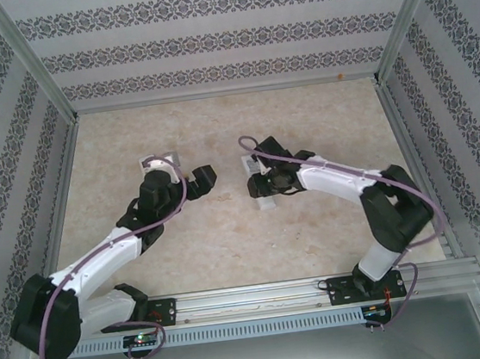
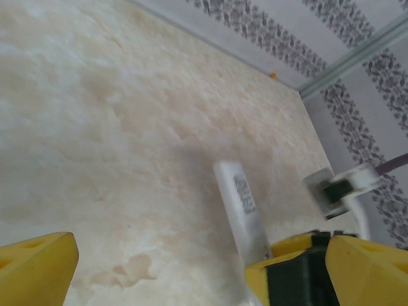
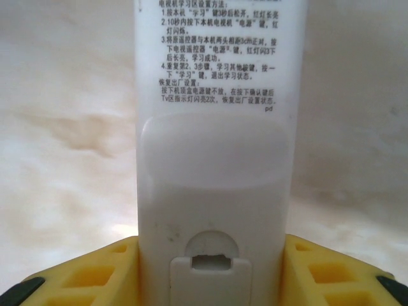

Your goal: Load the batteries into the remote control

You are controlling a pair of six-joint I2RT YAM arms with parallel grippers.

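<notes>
The white remote control (image 3: pixel 213 166) lies back side up, printed text above its battery cover and a notched latch at the near end. In the right wrist view my right gripper (image 3: pixel 213 274) is shut on it, a yellow finger pressed to each side. From above, the right gripper (image 1: pixel 268 183) sits over the remote control (image 1: pixel 265 201) mid-table. My left gripper (image 1: pixel 204 180) hovers just to its left, open and empty. In the left wrist view the left gripper (image 2: pixel 159 274) has its fingers wide apart, and the remote control (image 2: pixel 239 204) runs beside the right-hand finger (image 2: pixel 357 268). The batteries are out of view.
Patterned walls on an aluminium frame (image 1: pixel 37 73) close in the beige table (image 1: pixel 174 135) on three sides. A metal rail (image 1: pixel 262 298) carrying both arm bases runs along the near edge. A small orange speck (image 1: pixel 342 73) lies at the back right corner.
</notes>
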